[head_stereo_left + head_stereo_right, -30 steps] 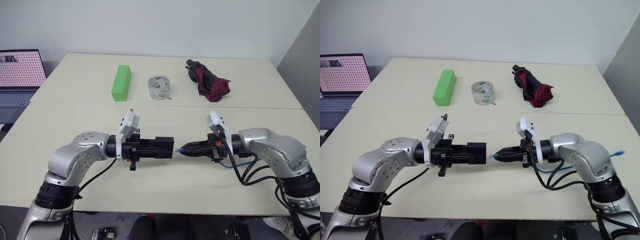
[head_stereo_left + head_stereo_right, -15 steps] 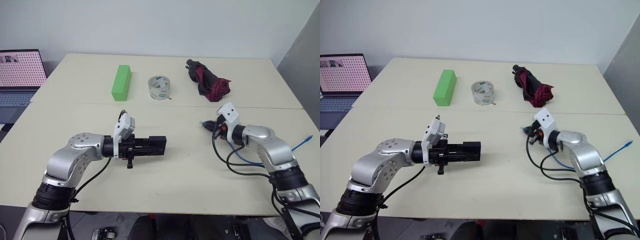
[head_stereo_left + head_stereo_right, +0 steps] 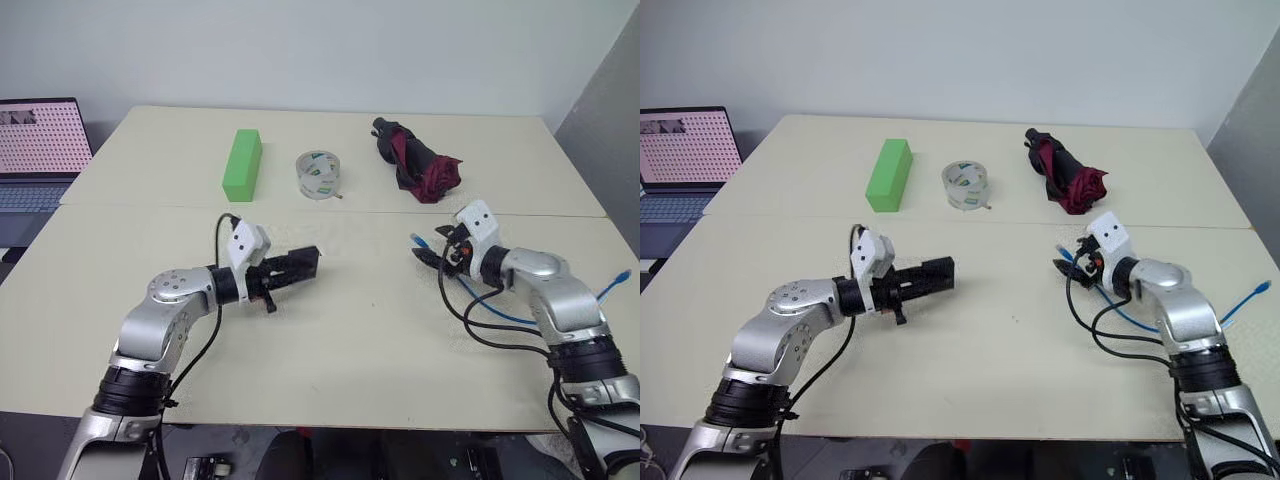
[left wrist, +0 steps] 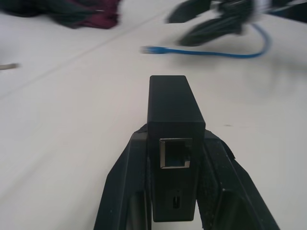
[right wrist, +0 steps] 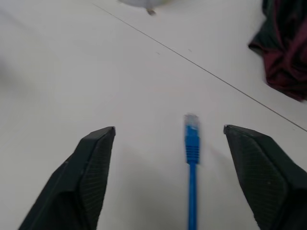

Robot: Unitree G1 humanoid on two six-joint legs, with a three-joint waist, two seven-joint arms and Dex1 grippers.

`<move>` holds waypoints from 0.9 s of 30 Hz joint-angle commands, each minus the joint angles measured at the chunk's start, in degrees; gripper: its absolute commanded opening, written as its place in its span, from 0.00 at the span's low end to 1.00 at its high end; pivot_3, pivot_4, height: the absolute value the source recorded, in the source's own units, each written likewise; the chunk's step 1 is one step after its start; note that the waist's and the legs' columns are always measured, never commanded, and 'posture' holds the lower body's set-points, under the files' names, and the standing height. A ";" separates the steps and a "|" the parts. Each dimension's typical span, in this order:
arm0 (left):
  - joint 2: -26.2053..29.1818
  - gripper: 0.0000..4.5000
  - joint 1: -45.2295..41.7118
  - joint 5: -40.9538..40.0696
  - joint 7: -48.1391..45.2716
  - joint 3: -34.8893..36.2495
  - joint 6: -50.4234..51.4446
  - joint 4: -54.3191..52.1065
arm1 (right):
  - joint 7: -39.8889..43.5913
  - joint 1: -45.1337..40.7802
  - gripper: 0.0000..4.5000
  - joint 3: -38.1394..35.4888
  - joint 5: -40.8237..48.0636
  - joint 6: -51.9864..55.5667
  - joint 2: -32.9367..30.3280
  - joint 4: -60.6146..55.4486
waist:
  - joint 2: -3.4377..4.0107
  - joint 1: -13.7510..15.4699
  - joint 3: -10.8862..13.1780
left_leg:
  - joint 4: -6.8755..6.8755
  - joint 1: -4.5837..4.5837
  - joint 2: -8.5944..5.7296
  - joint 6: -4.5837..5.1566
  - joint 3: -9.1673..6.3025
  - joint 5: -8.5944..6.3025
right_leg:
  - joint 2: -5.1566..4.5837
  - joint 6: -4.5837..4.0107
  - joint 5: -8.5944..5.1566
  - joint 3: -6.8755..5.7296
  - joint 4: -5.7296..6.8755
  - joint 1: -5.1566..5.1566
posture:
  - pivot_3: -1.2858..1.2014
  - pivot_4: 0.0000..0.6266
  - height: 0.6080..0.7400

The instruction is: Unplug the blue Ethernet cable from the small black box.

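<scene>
**Q:** What is the setting?

**A:** Pale cream bench [image 3: 330, 350] under a plain white wall, with a seam across its middle. At the far left edge a laptop [image 3: 40, 150] shows a pink screen. Along the far half, from the robot's left to right, lie a green block [image 3: 242, 165], a roll of clear tape [image 3: 319, 175] and a folded dark red and black umbrella [image 3: 415, 165].

**Q:** Where are the arms?

**A:** Both reach over the near half, well apart. The left hand [image 3: 300, 266] is clenched on the small black box [image 4: 173, 124], one finger on each side of it. The box's square port faces the wrist camera and is empty. The right hand [image 5: 168, 139] is released, its two fingers spread wide with nothing between them.

**Q:** And the cable?

**A:** The blue Ethernet cable [image 5: 192, 158] lies loose on the bench below the right hand. Its plug end [image 3: 417, 239] rests just beside that hand, pointing towards the box but well apart from it. The rest trails back past the right arm, and its other end [image 3: 622, 275] lies near the bench's right edge.

**Q:** How far along is the task?

**A:** It looks done: plug out, port bare, cable let go. At most, setting the box down seems left.
</scene>
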 commanded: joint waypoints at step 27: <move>-7.28 0.85 7.16 9.99 25.44 10.22 -17.51 13.19 | 2.26 -0.47 0.99 7.79 3.23 5.52 3.44 -19.77 | -0.10 -0.06 -0.06 | 0.04 0.01 -0.03 -0.02 -0.10 0.01 | -0.11 0.00 0.00 -0.17 0.06 0.02 | 0.52 0.24 1.00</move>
